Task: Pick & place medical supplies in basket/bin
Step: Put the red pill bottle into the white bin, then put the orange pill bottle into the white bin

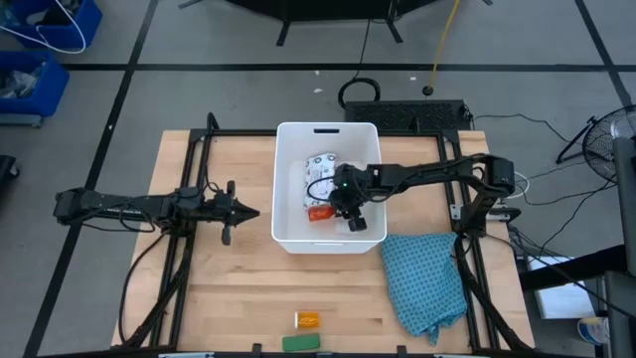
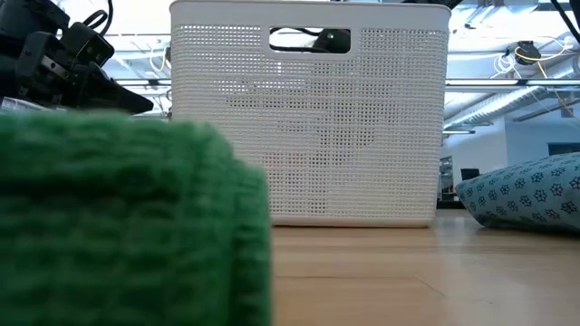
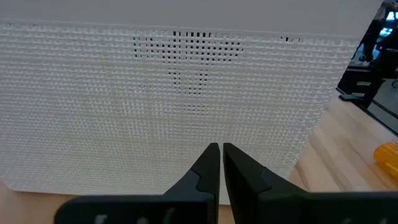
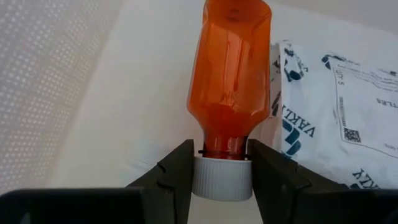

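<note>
We see R gripper [image 4: 221, 177] inside bin [image 1: 288, 189], fingers partly apart flanking red bottle's [image 4: 231, 74] white cap, bottle's long axis running straight out ahead, beside packet [image 4: 336, 118].

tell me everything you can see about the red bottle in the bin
The red bottle is translucent orange-red plastic with a white ribbed cap and a narrow neck. It lies on its side on the floor of the white bin, near the front wall, with the white patterned packet right beside it. The right gripper has its fingers on either side of the cap, seemingly touching it. No label shows, and I cannot tell whether it has contents.
</note>
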